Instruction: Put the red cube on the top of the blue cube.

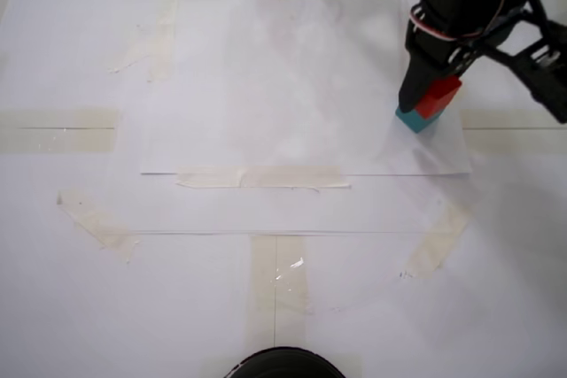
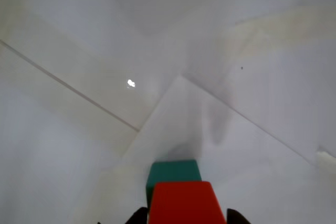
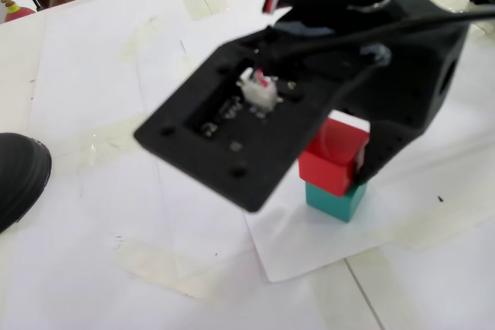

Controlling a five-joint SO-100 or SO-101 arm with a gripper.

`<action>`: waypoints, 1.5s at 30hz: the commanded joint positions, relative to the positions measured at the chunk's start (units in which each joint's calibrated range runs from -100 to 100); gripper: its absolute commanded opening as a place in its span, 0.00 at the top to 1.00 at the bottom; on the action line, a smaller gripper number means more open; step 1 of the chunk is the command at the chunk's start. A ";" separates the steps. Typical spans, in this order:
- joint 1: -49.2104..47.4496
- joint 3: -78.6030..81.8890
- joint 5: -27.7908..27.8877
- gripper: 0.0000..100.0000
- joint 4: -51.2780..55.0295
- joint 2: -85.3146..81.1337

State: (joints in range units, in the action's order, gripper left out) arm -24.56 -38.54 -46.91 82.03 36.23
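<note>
Now gripper (image 3: 340, 156) clasps red cube (image 3: 331, 161).

In a fixed view the gripper (image 1: 431, 99) body covers the left half of the red cube (image 1: 440, 97), and only a sliver of the blue cube (image 1: 416, 119) shows. The wrist view's bottom edge cuts off the red cube (image 2: 182, 203) and both fingertips. In another fixed view the blurred arm leaves the cube's top mostly visible.

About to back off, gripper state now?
Gripper: shut on the red cube, which sits on the blue cube.
</note>
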 commanded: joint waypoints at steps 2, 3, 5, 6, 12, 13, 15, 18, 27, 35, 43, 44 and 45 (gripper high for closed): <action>-0.87 -3.90 -2.30 0.72 1.75 -1.38; -1.03 -3.90 -2.64 0.71 2.16 -1.63; -1.40 -3.99 -3.42 0.70 2.81 -2.06; -1.56 -3.99 -3.52 0.70 2.81 -2.23; -2.46 -4.53 -4.98 0.69 3.22 -2.92; -2.61 -4.62 -5.18 0.69 3.22 -3.01; -2.84 -4.81 -5.27 0.69 2.89 -3.09; -3.07 -4.90 -5.37 0.69 2.08 -3.09; -2.69 -4.99 -4.59 0.68 1.10 -4.04; -2.01 -5.99 -3.81 0.68 1.02 -5.93; -0.72 -6.89 -2.54 0.68 0.77 -9.53; -0.57 -6.98 -2.44 0.68 1.02 -9.96; -0.34 -7.07 -2.30 0.68 1.18 -10.30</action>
State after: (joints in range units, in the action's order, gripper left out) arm -26.68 -40.53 -49.94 83.98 34.66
